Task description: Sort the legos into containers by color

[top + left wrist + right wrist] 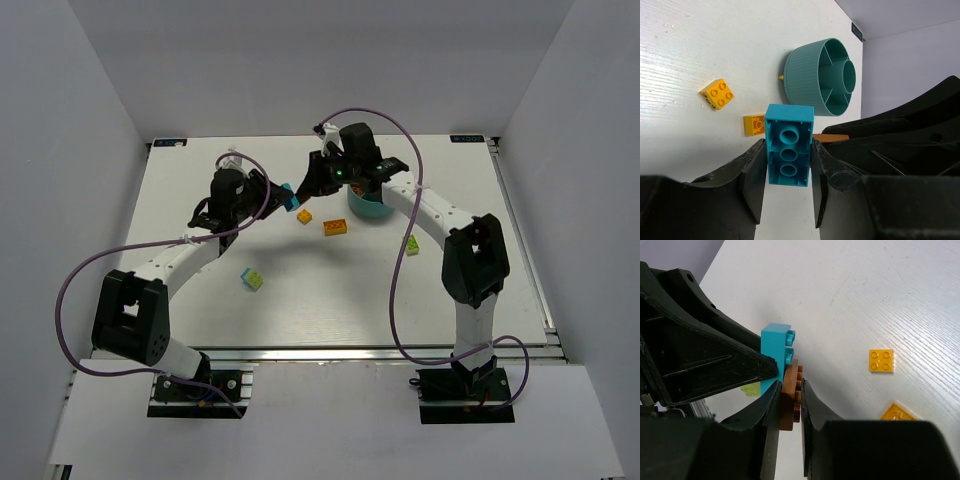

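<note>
My left gripper (788,152) is shut on a cyan brick (788,145) and holds it above the table, hollow underside toward the camera. My right gripper (790,390) is shut on a thin orange-brown brick (789,400) that presses against the cyan brick's (775,350) studded side. In the top view the two grippers, left (283,192) and right (306,187), meet just left of the teal divided bowl (372,208). The bowl (810,75) stands upright on the table, and an orange-brown brick shows inside it in the top view.
On the table lie a yellow brick (304,217), an orange-yellow brick (336,227), a cyan-with-lime brick (252,278) and a lime brick (411,244). White walls stand to the left, right and back.
</note>
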